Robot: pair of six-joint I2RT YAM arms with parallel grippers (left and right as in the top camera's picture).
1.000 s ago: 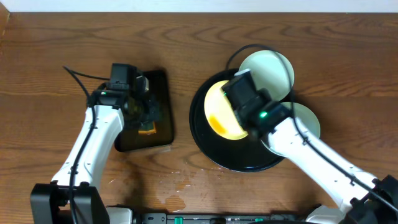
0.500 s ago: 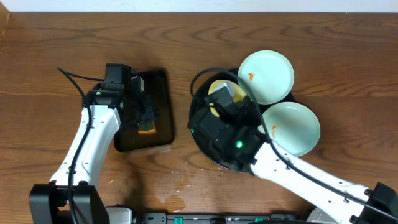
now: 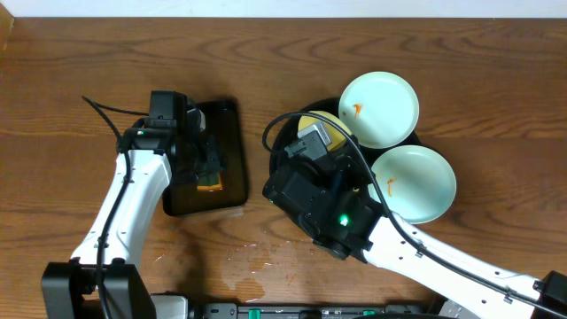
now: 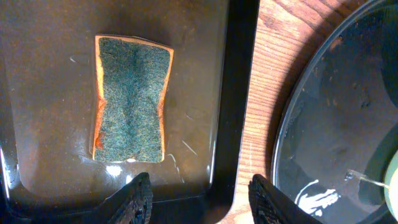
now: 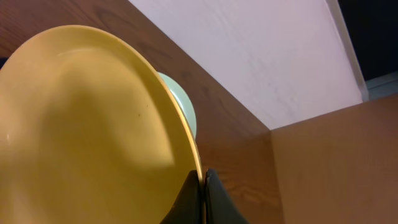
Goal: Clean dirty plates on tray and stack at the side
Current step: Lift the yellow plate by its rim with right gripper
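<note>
Frame left: the left gripper [image 4: 202, 200], fingers spread, hangs over the rectangular tray [image 3: 232, 151]. The sponge [image 4: 130, 96] lies there with its long axis vertical in the frame.

Centre: the right gripper [image 5: 202, 186] pinches the rim of the cream-yellow plate [image 5: 93, 137]. The plate is tilted over the round tray [image 4: 336, 124] and half hidden by the right arm [image 3: 425, 257].

Right: the upper mint plate [image 3: 379, 108] and the lower mint plate [image 3: 412, 182] are both smeared orange.

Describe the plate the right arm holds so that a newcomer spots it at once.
Start at the large round glossy black tray, where three small round plates cluster. The one meant is the cream-yellow plate, tilted, its rim pinched by the right gripper. Both neighbours are pale mint plates lying face-up and free, each with an orange smear.
</note>
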